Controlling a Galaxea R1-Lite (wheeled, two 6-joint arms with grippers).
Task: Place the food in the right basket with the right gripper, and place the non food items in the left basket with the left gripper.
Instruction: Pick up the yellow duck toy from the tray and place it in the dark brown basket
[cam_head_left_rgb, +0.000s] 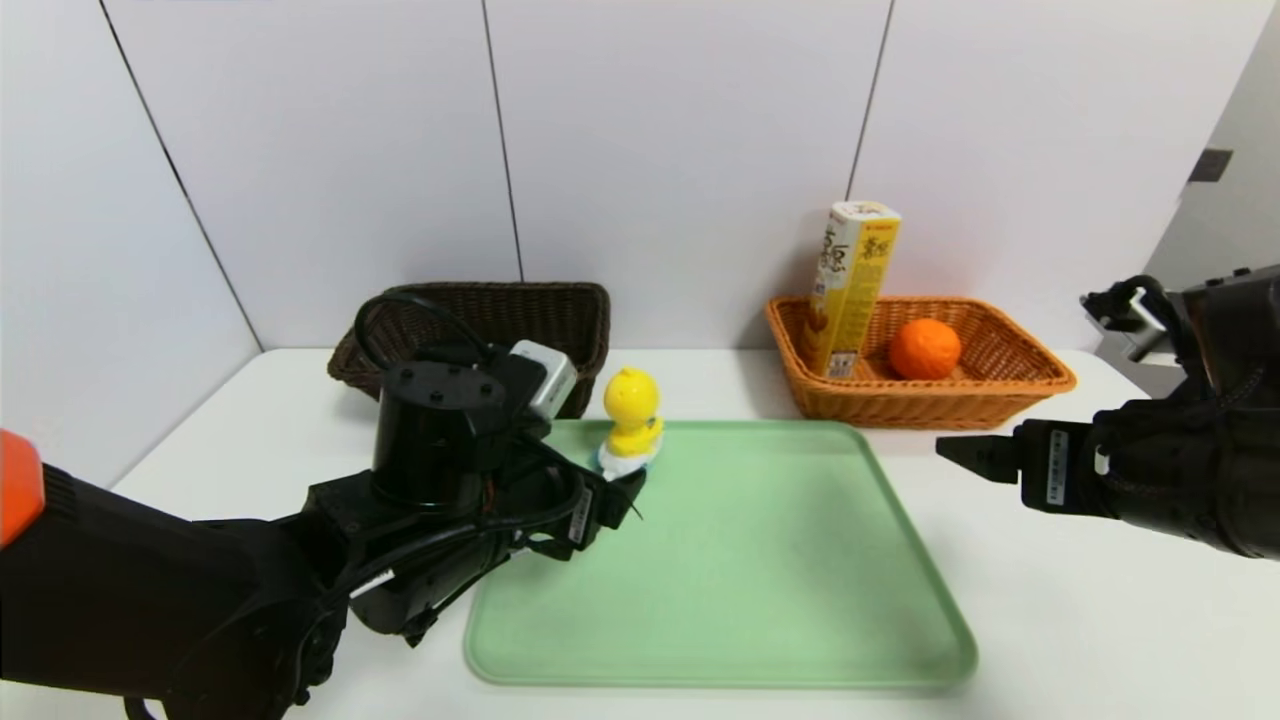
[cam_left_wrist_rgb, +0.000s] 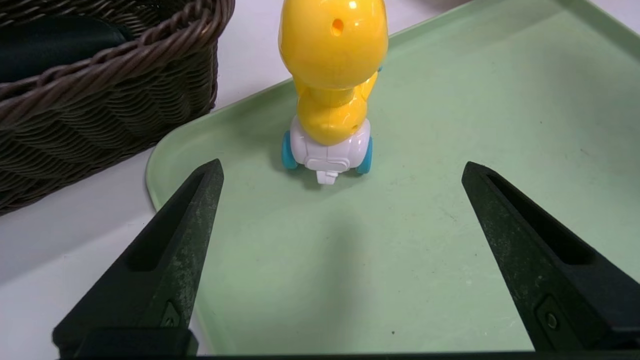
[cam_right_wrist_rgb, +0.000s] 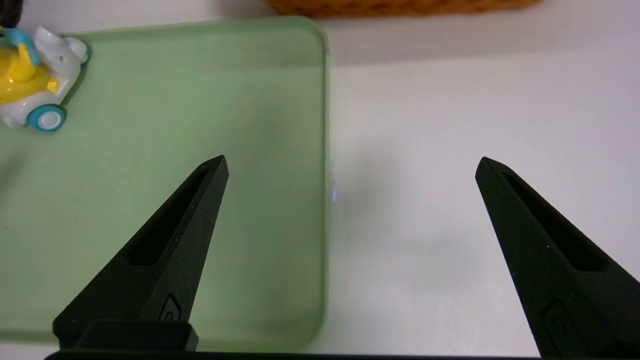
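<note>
The duck (cam_left_wrist_rgb: 331, 85) stands upright at top centre on the green tray (cam_left_wrist_rgb: 450, 150), near the tray's rounded corner. The left gripper (cam_left_wrist_rgb: 340, 172) has its two black fingers (cam_left_wrist_rgb: 170, 250) spread wide at the bottom, empty. The brown basket (cam_left_wrist_rgb: 100, 100) fills the upper left.

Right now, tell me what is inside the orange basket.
The orange basket holds a yellow-and-white snack carton leaning upright at its left end and an orange beside it. The floor behind the near wall is hidden.
</note>
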